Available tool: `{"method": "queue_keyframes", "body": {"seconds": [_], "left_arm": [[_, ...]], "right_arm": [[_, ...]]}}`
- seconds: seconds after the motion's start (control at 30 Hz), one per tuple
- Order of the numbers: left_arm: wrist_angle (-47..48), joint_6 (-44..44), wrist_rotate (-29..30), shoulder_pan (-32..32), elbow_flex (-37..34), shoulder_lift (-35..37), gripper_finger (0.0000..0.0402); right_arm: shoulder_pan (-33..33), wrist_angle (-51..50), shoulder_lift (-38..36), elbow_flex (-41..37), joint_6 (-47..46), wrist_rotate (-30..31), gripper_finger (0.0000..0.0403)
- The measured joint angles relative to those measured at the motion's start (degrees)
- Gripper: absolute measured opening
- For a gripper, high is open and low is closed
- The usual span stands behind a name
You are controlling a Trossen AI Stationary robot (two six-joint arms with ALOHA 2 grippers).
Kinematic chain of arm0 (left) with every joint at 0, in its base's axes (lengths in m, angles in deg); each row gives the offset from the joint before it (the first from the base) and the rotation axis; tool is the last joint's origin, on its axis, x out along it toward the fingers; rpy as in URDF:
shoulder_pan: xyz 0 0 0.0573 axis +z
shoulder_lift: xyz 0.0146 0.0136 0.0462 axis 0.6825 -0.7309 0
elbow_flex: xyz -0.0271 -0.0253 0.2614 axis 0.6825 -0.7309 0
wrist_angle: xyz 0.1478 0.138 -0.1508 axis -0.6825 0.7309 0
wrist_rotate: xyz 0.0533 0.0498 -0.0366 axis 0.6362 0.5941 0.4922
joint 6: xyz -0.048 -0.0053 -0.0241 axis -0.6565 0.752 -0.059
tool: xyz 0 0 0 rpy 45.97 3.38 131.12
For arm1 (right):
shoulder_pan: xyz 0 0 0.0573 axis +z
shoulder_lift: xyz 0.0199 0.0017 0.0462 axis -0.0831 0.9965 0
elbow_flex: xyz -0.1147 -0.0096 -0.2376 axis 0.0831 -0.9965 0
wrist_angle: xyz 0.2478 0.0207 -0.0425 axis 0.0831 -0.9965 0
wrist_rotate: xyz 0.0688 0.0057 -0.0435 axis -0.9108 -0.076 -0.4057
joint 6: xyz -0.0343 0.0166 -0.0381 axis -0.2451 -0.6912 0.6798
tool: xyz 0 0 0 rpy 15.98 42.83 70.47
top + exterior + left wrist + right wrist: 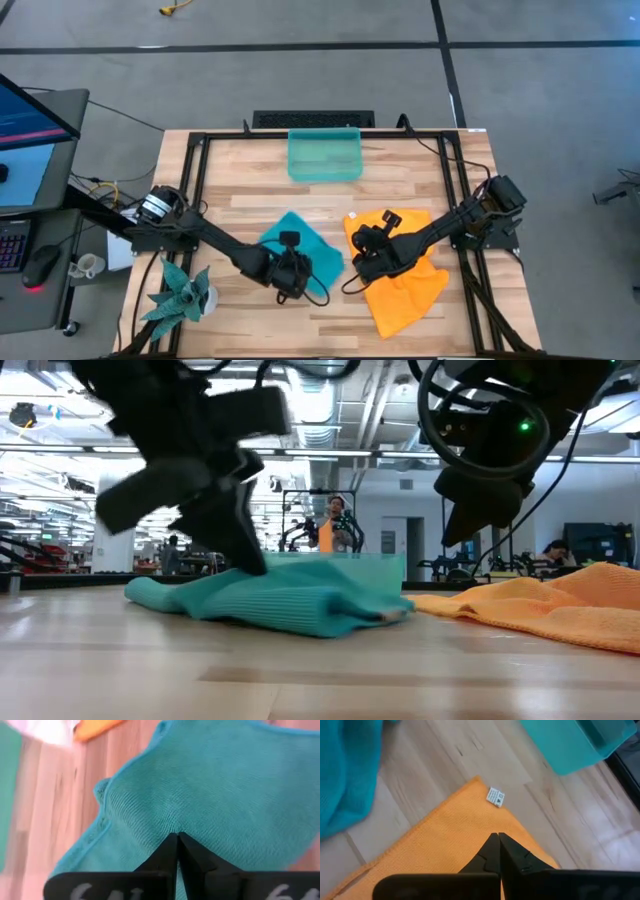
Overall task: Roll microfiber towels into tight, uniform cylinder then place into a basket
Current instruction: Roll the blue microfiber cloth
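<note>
**Basket empty, both towels still unrolled**

The basket (325, 155) holds nothing, lying beyond both grippers. Left gripper (291, 278), fingers together, pinches the teal towel (300, 245); right gripper (366, 258), fingers together, hovers over the orange towel (405, 285). Bare wood separates them.

We note a teal spiky plant figure (180, 294) at the desk's (260, 195) seven o'clock corner. Off the desk at nine o'clock sit a monitor (30, 115), a keyboard (12, 245) and a mouse (42, 265). A person (335, 525) stands in the room beyond.
</note>
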Motion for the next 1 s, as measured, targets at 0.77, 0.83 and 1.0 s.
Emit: {"method": "queue_keyframes", "body": {"seconds": [0.77,0.83,1.0], "left_arm": [[2.41,2.14,-12.38,9.42,-0.10,0.07,0.0082],[3.17,2.62,-13.30,9.83,0.16,0.09,0.0107],[12.50,1.30,-10.00,10.13,3.36,1.41,0.0144]], "right_arm": [[-0.01,3.36,-0.02,0.00,0.35,-2.04,0.0013],[-0.01,3.23,-0.02,0.00,0.35,-2.03,0.0015],[-0.01,3.12,-0.02,0.00,0.37,-2.05,0.0014]]}}
